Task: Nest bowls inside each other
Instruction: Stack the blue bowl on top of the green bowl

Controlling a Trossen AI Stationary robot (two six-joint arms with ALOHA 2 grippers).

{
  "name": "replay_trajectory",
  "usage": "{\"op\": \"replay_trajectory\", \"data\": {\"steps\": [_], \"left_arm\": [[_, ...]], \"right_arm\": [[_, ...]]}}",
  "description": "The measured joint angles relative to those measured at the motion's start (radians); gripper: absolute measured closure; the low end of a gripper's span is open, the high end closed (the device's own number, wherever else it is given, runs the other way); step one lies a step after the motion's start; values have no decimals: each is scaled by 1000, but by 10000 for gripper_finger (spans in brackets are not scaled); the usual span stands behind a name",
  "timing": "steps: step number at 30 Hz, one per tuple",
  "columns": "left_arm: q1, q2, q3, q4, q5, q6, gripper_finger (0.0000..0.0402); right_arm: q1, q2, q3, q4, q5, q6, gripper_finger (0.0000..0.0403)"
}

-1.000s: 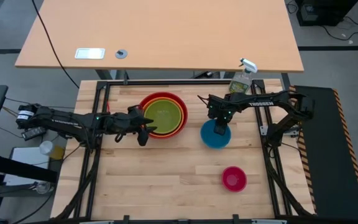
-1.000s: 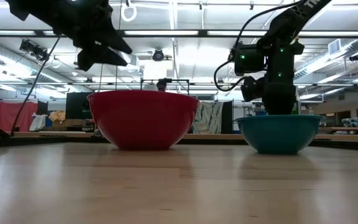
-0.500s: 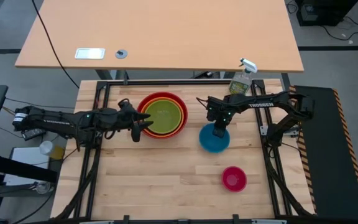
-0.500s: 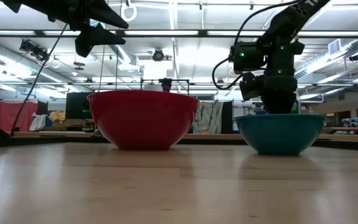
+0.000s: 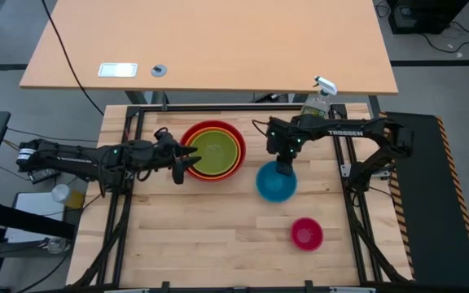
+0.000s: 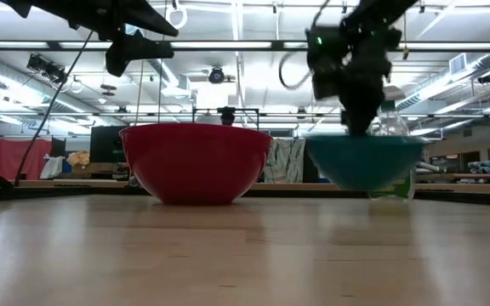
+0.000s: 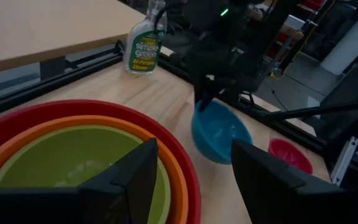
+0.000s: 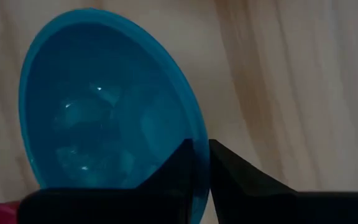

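Note:
The red bowl (image 5: 212, 150) stands on the table with the orange and lime green bowls nested inside it. The blue bowl (image 5: 276, 182) hangs just above the table to its right, with my right gripper (image 5: 282, 166) shut on it. The pink bowl (image 5: 306, 233) sits on its base nearer the front right. My left gripper (image 5: 190, 159) is open, holds nothing, and hovers above the red bowl's left rim (image 7: 166, 140). My right gripper pinches the blue bowl's rim on its far side (image 8: 199, 149), one finger (image 8: 174, 168) inside the bowl and the other outside. The fingers come from above, pointing steeply down. The bowl (image 6: 364, 161) hangs clear of the table, mouth up and about level.
A clear spray bottle (image 5: 318, 102) stands at the table's far right edge, behind the blue bowl. Black frame rails run along the table's edges. Bare wood lies at the front left and middle.
My right gripper has risen and gone slightly toward the red bowl, and the blue bowl has come up off the table, staying mouth up. My left gripper has risen a little.

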Motion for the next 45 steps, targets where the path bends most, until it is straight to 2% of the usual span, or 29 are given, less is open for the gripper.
{"op": "replay_trajectory", "data": {"steps": [5,13,20,30,39,45], "left_arm": [[18,0,0,11,0,14,194],[26,-22,0,19,2,37,194],[26,-33,37,8,3,67,194],[60,-34,140,-120,3,127,194],[59,-37,146,-121,3,126,194],[59,-37,146,-120,3,126,194]], "right_arm": [[8,0,133,-30,-25,-30,352],[8,0,237,-2,-105,-9,359],[22,19,240,193,-97,80,360],[28,150,240,465,-94,244,359],[28,219,241,638,6,350,359],[28,302,334,586,82,352,359]]}}
